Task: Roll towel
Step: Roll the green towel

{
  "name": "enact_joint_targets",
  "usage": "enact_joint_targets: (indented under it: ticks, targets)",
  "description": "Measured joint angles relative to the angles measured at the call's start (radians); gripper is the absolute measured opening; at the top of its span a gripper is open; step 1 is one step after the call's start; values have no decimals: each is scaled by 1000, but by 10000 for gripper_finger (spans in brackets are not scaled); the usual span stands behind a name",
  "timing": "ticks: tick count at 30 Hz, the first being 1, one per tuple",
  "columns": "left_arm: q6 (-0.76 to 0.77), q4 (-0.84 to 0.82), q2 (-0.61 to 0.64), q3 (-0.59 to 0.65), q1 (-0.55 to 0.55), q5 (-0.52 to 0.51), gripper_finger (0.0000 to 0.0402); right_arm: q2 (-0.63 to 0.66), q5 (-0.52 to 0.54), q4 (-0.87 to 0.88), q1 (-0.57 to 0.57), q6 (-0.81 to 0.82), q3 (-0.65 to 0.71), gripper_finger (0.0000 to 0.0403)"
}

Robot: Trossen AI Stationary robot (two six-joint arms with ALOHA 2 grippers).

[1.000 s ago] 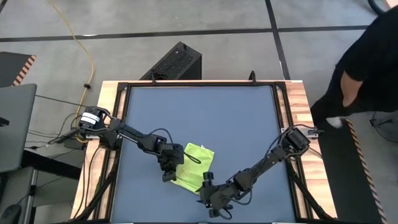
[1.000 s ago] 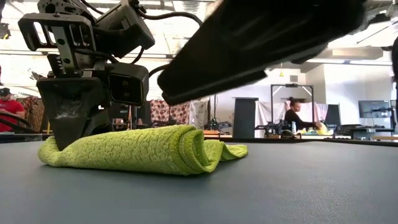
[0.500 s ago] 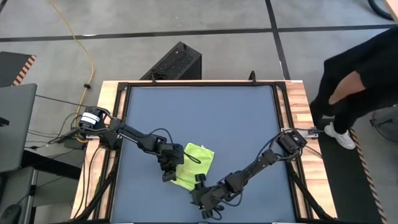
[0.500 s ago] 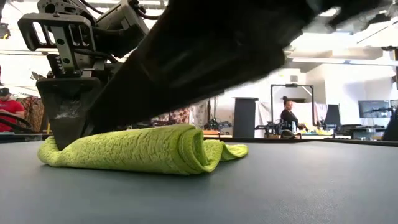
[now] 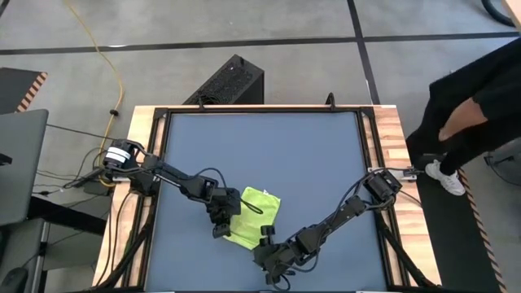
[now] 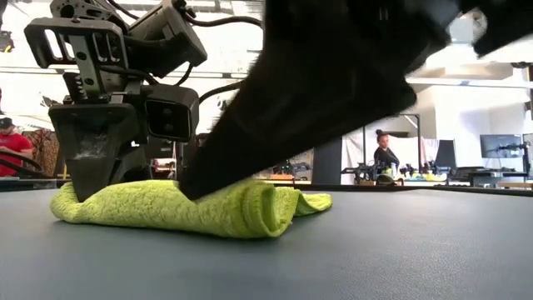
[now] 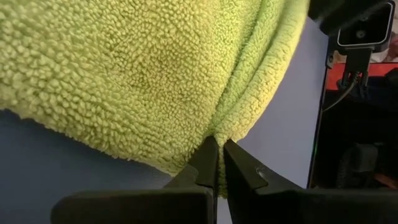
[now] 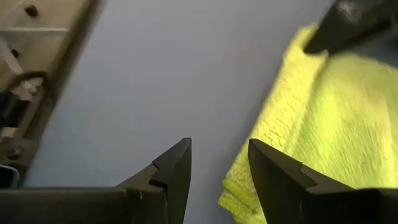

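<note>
A grey concrete floor [image 5: 309, 20] crossed by dark seams is seen around the wooden-edged table [image 5: 389, 130]. A yellow cable [image 5: 104, 57] is laid across it beside a black slatted box [image 5: 228, 81]. Beyond, bright ceiling lights, white walls [image 6: 487, 112] and cluttered workbenches [image 6: 491, 177] are visible.

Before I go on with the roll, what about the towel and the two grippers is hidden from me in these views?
- High view: towel edge under the left gripper, covered by the arm.
- Low view: the towel's top fold, blocked by the blurred right gripper.
- Left wrist view: how many layers its shut fingers pinch.
- Right wrist view: towel cut off by the edge; right gripper open beside it.
</note>
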State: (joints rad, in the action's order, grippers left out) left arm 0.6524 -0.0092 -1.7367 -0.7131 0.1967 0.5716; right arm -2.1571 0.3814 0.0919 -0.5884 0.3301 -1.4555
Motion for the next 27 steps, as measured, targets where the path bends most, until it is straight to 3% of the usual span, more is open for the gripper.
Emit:
enact_joint_targets:
  ticks: [17, 27]
  targets:
    - [-42, 9, 0, 0, 0, 14, 2, -4, 42, 91, 0, 278, 0, 184]
    - [-170, 14, 20, 3, -19, 66, 82, -6, 51, 91, -12, 407, 17, 170]
